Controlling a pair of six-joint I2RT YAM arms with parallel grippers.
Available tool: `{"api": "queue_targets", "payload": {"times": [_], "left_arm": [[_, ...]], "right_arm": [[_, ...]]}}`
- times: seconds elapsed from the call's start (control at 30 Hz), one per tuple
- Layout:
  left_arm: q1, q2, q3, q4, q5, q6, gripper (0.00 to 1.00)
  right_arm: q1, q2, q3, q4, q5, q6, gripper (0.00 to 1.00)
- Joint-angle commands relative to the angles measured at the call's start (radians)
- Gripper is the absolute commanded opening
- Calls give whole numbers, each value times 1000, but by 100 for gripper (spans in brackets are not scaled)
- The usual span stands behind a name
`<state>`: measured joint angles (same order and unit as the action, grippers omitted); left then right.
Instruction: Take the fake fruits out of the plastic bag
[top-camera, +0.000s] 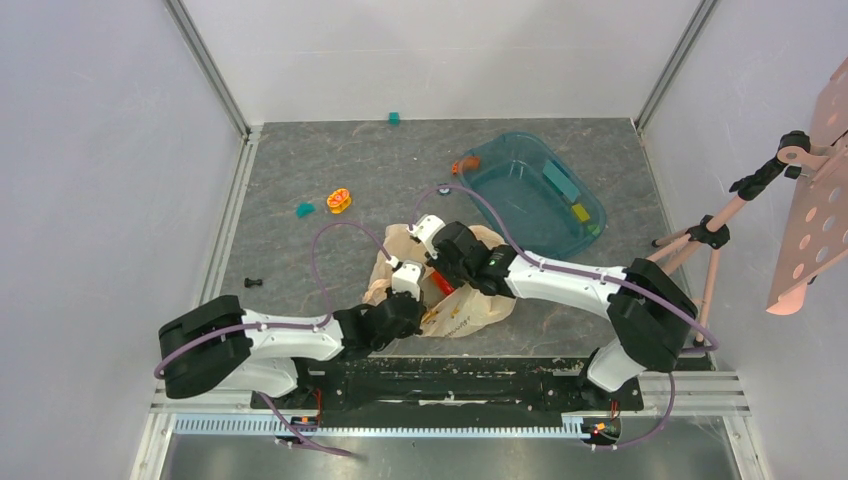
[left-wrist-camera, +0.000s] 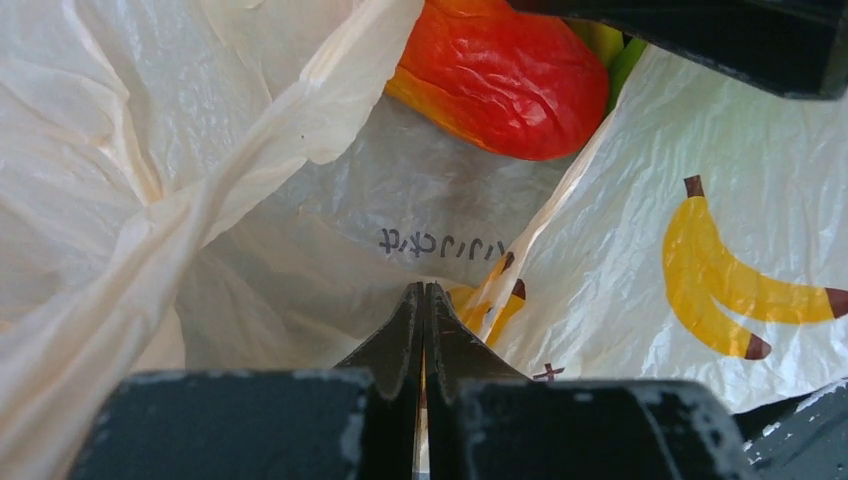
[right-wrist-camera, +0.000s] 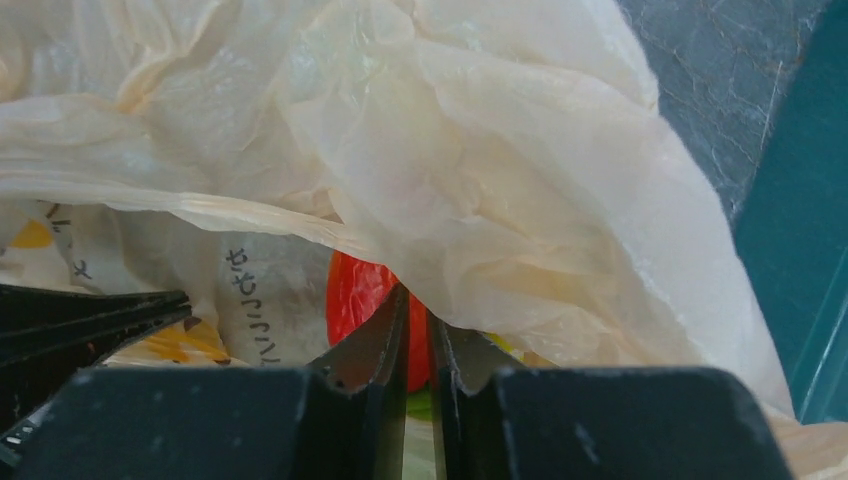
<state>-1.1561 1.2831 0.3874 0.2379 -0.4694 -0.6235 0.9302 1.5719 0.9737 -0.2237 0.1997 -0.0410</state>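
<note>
Grey marbled tabletop (top-camera: 330, 160), white walls (top-camera: 100, 150), crumpled plastic bag (top-camera: 470, 310) centred.

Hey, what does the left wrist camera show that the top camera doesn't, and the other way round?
Clear only in the left wrist view: a yellow banana print and dark lettering on the plastic bag. Only the top view: the teal tub, the orange-yellow ring toy and a small teal block. Both: the bag itself, the red-orange fruit in its mouth, and the left claw.

Left end effector (left-wrist-camera: 424, 292) clamped tight; right end effector (right-wrist-camera: 416, 296) pinched.
</note>
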Motion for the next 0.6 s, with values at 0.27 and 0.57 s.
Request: {"api": "queue_targets", "payload": {"times": [0.27,0.57], "left_arm": [[37,35,35,70,-25,23,2],[60,42,27,67,-24,12,2]], "right_arm": [[76,-145,-162,-67,93,106,14],[123,-325,-350,-52,100,227,14]]}}
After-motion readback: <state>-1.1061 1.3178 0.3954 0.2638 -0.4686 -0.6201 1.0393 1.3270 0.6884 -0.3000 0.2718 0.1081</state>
